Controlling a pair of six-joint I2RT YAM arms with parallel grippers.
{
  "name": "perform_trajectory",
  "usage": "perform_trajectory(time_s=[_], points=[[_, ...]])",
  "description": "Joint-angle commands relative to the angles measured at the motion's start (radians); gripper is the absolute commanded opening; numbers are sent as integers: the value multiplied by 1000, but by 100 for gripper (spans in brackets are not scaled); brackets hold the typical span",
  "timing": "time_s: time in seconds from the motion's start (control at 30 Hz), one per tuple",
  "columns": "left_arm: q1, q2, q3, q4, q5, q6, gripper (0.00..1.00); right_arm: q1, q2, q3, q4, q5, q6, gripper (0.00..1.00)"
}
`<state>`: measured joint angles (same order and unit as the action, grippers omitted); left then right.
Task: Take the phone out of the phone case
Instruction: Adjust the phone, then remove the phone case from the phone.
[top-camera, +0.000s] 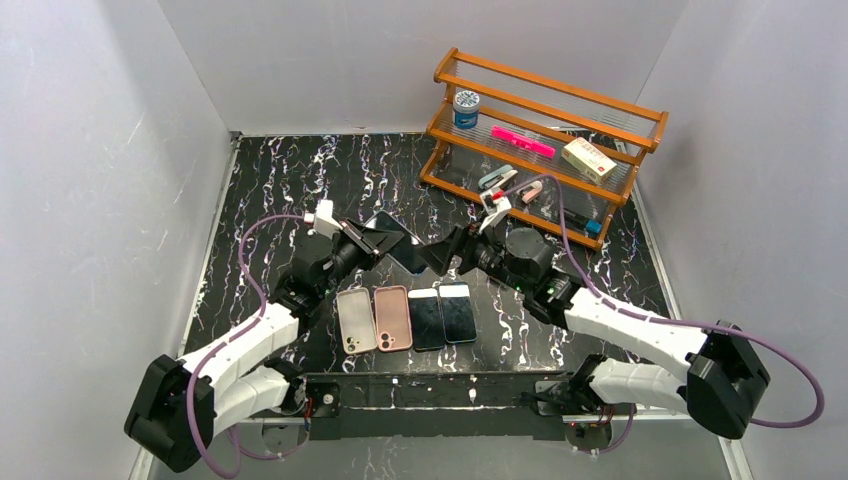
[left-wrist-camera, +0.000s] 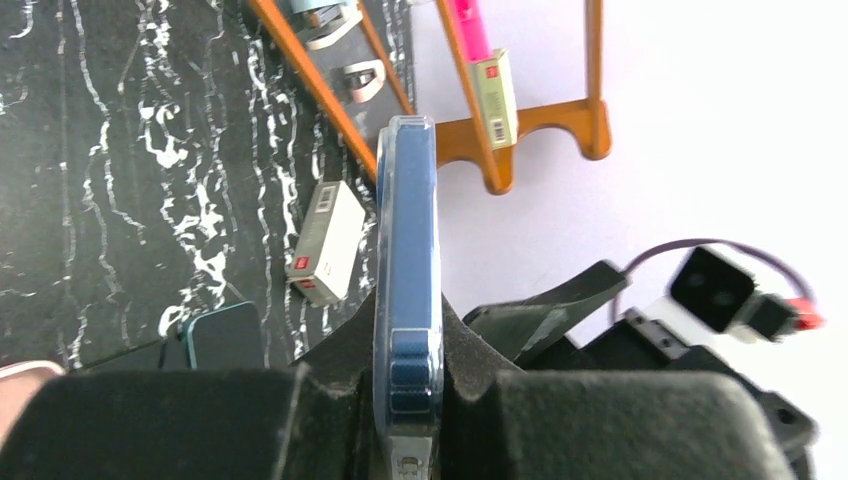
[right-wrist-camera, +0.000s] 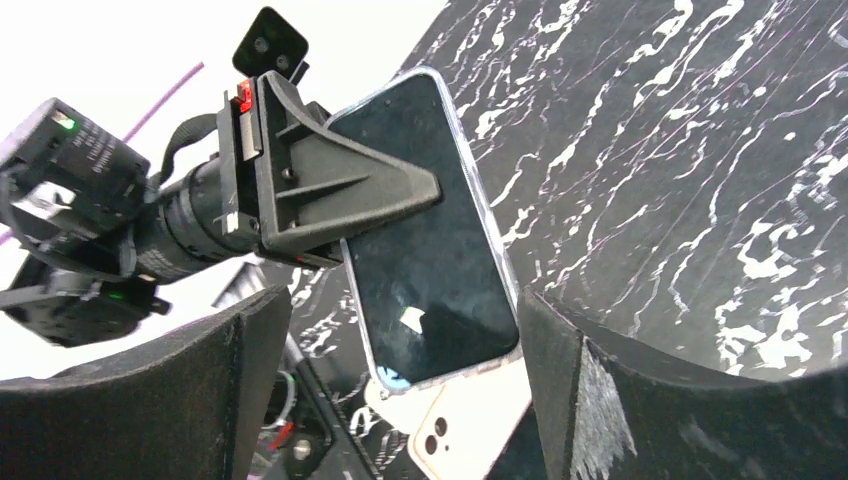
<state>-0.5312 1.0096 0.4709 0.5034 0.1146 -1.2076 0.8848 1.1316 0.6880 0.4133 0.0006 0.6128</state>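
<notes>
**Clamped on the left, spread wide on the right**

From above: pinned up off the table (top-camera: 280, 190) in the left gripper (top-camera: 378, 240), squeezed shut on the phone (top-camera: 408, 255), midway between both arms; faced from the other side by the right gripper (top-camera: 443, 255), spread wide and holding nothing; below, close to the bases, a row of two empty shells and two bare phones; far right at the back, a wooden rack (top-camera: 548, 100).

Through the left wrist: looking straight along the edge of the phone case (left-wrist-camera: 407, 200), clear over blue, pressed from both flat sides and running away from the camera.

Through the right wrist: dark screen side on show; flanked at its lower end by the black fingers (right-wrist-camera: 600, 400), the right-hand one just beside the rim, contact too close to call; grabbed further up by the left.

Judging by this: past the pick-up and into the separating step, with nothing peeled off yet; next, calls for closing on the rim or a corner at that lower end and prying it away with the left clamp firm; otherwise risks pinching shell and handset together.
</notes>
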Motion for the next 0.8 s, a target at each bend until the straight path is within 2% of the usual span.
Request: perform_trajectory(time_s=[0.0, 0.23, 0.4, 0.77], points=[[7, -50, -24, 228, -48, -130, 0, 0, -50, -81, 163, 6, 203, 88], [6, -81, -27, 277, -42, -172, 0, 0, -20, -152, 331, -76, 379, 77], [7, -77, -17, 283, -27, -192, 0, 0, 26, -144, 381, -136, 417, 72], [6, -65, -19, 285, -22, -245, 0, 0, 83, -153, 546, -244, 429, 48]])
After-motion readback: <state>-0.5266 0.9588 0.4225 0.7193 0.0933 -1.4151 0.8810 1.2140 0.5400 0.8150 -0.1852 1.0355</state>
